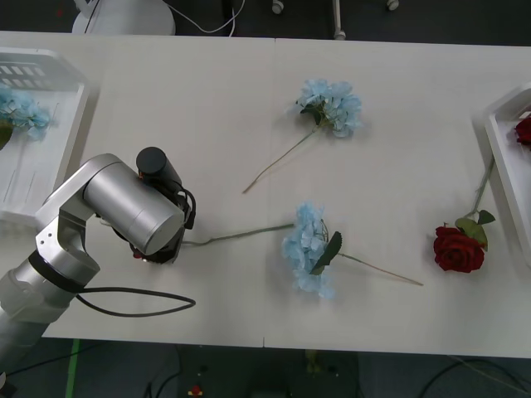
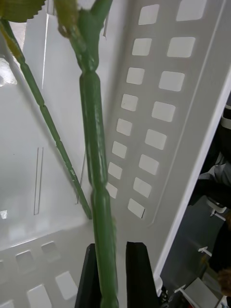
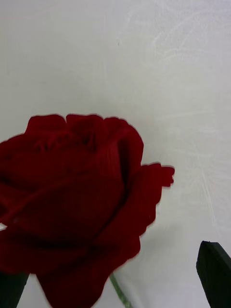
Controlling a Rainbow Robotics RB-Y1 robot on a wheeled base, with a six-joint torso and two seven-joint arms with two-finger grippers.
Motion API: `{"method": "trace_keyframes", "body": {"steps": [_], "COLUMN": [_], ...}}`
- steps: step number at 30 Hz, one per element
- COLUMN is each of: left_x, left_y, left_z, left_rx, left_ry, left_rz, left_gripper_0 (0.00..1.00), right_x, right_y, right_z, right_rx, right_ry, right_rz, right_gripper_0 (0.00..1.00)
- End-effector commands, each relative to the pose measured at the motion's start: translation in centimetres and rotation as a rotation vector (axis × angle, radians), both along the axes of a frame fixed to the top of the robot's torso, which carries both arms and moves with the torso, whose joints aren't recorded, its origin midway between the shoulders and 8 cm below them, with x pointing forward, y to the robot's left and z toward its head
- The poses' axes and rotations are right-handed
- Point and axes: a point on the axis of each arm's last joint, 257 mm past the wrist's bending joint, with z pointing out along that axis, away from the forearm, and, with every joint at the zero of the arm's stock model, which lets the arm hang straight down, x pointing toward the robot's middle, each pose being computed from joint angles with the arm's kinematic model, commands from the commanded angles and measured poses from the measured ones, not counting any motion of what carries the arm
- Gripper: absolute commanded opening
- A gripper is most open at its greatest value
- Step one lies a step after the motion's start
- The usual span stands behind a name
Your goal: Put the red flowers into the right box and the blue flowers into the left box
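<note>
Left end effector [image 3: 113, 284] spread over a red rose [image 3: 72, 192], ready to pick.

The rose lies on the bench [image 3: 168, 72] near its front-left corner, under the left arm [image 1: 124, 207]. Best to close on the stem just below the bloom, not the petals. Right end effector [image 2: 113, 274] opens to release a green stem [image 2: 94, 144] over a slotted white tray [image 2: 159, 110].

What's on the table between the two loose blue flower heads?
Front view: bare white tabletop between the upper light-blue artificial hydrangea cluster and the lower cluster.
</note>
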Motion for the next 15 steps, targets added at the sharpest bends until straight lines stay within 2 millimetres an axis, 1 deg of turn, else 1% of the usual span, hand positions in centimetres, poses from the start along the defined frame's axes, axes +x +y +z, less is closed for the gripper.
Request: {"method": "trace_keyframes", "body": {"steps": [1, 2, 3, 4, 5, 6, 7, 8, 9, 10, 11, 14, 15], "left_x": [3.0, 3.0, 3.0, 3.0, 2.9, 2.8, 2.7, 2.7, 2.6, 2.7, 2.6, 2.4, 2.3], "left_y": [1.8, 1.9, 1.9, 1.9, 2.0, 1.9, 2.0, 1.9, 2.0, 2.1, 2.0, 2.0, 2.0], "left_z": [1.7, 1.5, 1.6, 1.6, 1.4, 1.3, 1.1, 0.9, 0.8, 0.6, 0.5, 0.3, 0.1], "left_rx": [0.046, 0.05, 0.051, 0.052, 0.055, 0.053, 0.056, 0.06, 0.064, 0.07, 0.073, 0.081, 0.084], "left_ry": [-0.063, -0.059, -0.059, -0.058, -0.052, -0.048, -0.043, -0.038, -0.035, -0.033, -0.032, -0.027, -0.023], "left_rz": [-0.03, -0.033, -0.034, -0.039, -0.041, -0.043, -0.045, -0.049, -0.051, -0.055, -0.058, -0.067, -0.071], "left_gripper_0": [1.0, 1.0, 1.0, 1.0, 0.98, 0.87, 0.73, 0.52, 0.42, 0.25, 0.2, 0.13, 0.08], "right_x": [0.3, 0.3, 0.3, 0.5, 0.6, 0.7, 1.1, 1.4, 1.7, 2.2, 2.6, 4.0, 4.8], "right_y": [0.1, 0.1, 0.1, 0.2, 0.2, 0.1, 0.3, 0.5, 0.6, 1.0, 1.2, 2.3, 3.3], "right_z": [-0.5, -0.5, -0.4, -0.2, -0.1, 0.1, 0.5, 0.8, 1.1, 1.6, 2.0, 3.3, 3.9], "right_rx": [0.011, 0.011, 0.009, 0.011, 0.01, 0.009, 0.012, 0.016, 0.019, 0.025, 0.024, 0.02, 0.023], "right_ry": [-0.024, -0.024, -0.025, -0.03, -0.03, -0.033, -0.04, -0.046, -0.051, -0.06, -0.062, -0.062, -0.063], "right_rz": [-0.016, -0.016, -0.015, -0.013, -0.011, -0.009, -0.005, 0.0, 0.005, 0.017, 0.032, 0.101, 0.148], "right_gripper_0": [0.48, 0.56, 0.6, 0.67, 0.71, 0.75, 0.79, 0.83, 0.84, 0.87, 0.89, 0.89, 0.89]}}
